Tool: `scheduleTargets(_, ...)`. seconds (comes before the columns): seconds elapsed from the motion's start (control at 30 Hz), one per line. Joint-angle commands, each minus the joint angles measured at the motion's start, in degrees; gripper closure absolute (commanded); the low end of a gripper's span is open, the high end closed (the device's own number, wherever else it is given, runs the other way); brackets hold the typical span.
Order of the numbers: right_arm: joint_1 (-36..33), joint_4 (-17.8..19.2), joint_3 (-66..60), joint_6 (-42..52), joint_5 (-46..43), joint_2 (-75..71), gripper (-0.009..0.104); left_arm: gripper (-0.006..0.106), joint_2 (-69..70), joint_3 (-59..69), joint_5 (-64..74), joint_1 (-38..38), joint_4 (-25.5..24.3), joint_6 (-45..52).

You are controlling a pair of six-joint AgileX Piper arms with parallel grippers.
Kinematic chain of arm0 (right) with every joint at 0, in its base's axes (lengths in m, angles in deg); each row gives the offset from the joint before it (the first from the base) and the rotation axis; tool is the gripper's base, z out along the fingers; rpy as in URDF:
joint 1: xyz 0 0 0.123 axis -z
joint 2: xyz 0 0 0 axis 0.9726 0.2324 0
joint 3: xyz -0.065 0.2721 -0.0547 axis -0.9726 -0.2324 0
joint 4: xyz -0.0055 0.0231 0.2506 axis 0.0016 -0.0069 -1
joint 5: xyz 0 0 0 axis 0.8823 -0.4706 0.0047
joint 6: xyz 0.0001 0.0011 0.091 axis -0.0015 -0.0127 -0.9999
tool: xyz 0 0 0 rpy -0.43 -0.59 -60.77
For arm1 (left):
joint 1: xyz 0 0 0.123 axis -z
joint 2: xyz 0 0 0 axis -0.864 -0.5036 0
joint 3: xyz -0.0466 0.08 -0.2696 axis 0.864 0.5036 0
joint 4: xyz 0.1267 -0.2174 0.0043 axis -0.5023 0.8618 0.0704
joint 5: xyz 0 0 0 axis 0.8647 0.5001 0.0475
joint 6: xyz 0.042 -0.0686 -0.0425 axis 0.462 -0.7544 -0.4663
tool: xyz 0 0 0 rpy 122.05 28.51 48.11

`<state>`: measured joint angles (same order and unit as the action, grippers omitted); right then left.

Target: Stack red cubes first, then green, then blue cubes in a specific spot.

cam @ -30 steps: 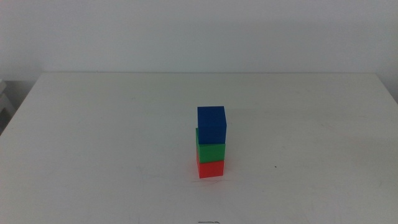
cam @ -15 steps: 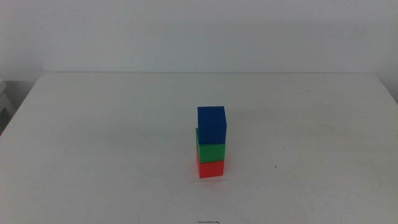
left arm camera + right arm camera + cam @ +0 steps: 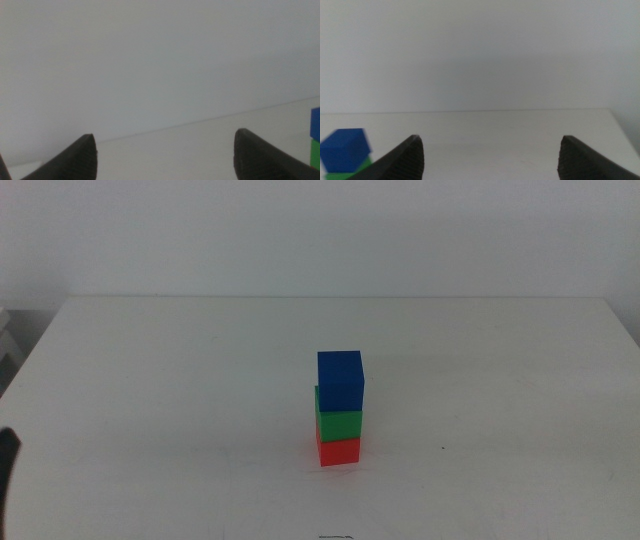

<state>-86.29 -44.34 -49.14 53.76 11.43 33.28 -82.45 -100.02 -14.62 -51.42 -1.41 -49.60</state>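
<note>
Since a moment ago, your left gripper (image 3: pixel 165 150) has edged into the middle view's left edge, jaws wide apart and empty. Well off to its side stands the stack: blue cube (image 3: pixel 340 380) on green cube (image 3: pixel 338 423) on red cube (image 3: pixel 339 451). Your right gripper (image 3: pixel 490 150) also gapes empty.

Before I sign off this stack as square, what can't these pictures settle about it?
- Small matte red cube: absent from both wrist views, below their frames.
- Matte green cube: cut by the left wrist view's edge.
- Dark blue cube: blurred in the right wrist view.
- Stack's far faces: hidden in the middle view.
- Left gripper, right gripper: both open, away from the stack.
</note>
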Motion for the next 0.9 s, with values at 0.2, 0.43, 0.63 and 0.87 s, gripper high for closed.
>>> scheduleTargets(0.2, 9.75, 0.08, -9.53, 0.53, -4.30, -12.33, 0.008, 0.007, 3.72, 7.90, -10.67, 0.10, 5.05, -0.05)
scheduleTargets(0.43, 10.90, -1.68, -16.22, 0.53, -4.55, -16.21, 0.008, 0.007, 5.53, 13.63, -9.16, -0.34, 7.99, -0.05)
scheduleTargets(0.63, 10.92, -2.70, -18.06, 0.53, -5.13, -16.28, 0.008, 0.007, 5.53, 13.71, -10.42, -3.33, 9.42, -0.05)
scheduleTargets(0.87, 11.00, -2.59, -18.06, 0.53, -5.99, -16.28, 0.008, 0.007, 5.53, 13.71, -9.79, -4.29, 9.42, -0.05)
